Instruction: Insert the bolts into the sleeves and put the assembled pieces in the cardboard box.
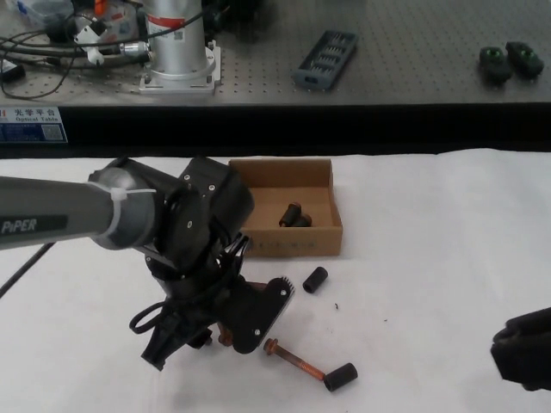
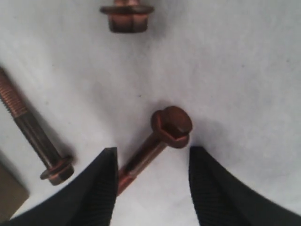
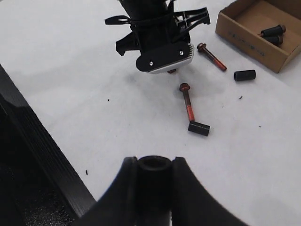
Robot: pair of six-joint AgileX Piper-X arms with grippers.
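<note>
One end effector (image 2: 153,150), wide apart (astride bolt (image 2: 172,124))

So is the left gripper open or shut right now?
Open. The left gripper has its black fingers spread either side of a copper-coloured flanged bolt lying on the white cloth.

The cardboard box (image 1: 293,243) is sitting toward the worktop's (image 1: 430,241) far edge, holding two assembled pieces (image 1: 295,215). A loose sleeve (image 1: 315,280) is lying just before it. Nearer the front edge, a bolt (image 1: 301,360) is touching a second sleeve (image 1: 342,377).

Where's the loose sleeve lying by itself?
High view: the sleeve lies just before the box, at its right corner, between it and a bolt, right of the left arm.
</note>
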